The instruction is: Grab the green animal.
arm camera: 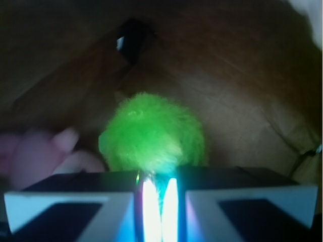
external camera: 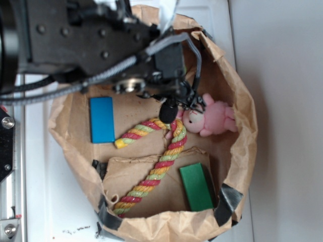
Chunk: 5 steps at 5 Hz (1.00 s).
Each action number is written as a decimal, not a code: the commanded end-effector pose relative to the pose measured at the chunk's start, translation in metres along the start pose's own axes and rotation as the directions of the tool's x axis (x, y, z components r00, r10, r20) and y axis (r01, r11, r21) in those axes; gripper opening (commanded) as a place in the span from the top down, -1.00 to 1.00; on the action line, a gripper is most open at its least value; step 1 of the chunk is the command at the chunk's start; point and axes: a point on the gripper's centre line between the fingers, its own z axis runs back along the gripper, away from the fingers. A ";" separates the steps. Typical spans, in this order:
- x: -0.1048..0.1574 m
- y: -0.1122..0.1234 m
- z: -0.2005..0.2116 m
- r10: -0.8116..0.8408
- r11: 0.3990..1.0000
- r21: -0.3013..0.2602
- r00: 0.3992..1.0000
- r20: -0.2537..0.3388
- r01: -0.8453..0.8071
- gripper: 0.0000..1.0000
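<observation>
Setting: white tabletop [external camera: 282, 75] under a crumpled brown paper bag [external camera: 242, 146] laid open, with the toys on the bag's floor.
Arm: black WidowX body fills the upper left of the exterior view, reaching down into the bag's far end.
Rope toy: striped red, yellow and green rope [external camera: 161, 166] runs from just below the gripper toward the bag's near rim.
Blue block: flat blue rectangle [external camera: 102, 120], well off to the left of the gripper in the exterior view.
Green block: flat dark green rectangle [external camera: 196, 186], well below the gripper, not the target.
Pink bunny: pink plush bunny [external camera: 214, 120] lies just beside the gripper; in the wrist view it is a pink blur at the lower left.
Green animal: fluffy lime-green animal [arm camera: 154, 135] sits right at the fingertips in the wrist view, its lower edge meeting them; the exterior view hides it behind the arm.
Gripper: gripper [arm camera: 156, 194] has its two pads drawn close, with only a narrow bright slit between them and green fur at the top of that slit; it looks pinched on the fur, though how much is caught cannot be seen.
Doing it well: judged from this, the hold is shallow, on fluff only, so a lift should be slow and straight, clear of the bunny and the bag wall.
</observation>
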 end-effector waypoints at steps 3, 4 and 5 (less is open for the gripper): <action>-0.026 -0.013 0.078 -0.454 0.891 -0.028 0.890 -0.042 0.453 1.00; -0.038 -0.018 0.094 -0.527 0.850 -0.062 0.849 -0.045 0.524 1.00; -0.037 -0.025 0.103 -0.570 0.822 -0.087 0.816 -0.099 0.563 1.00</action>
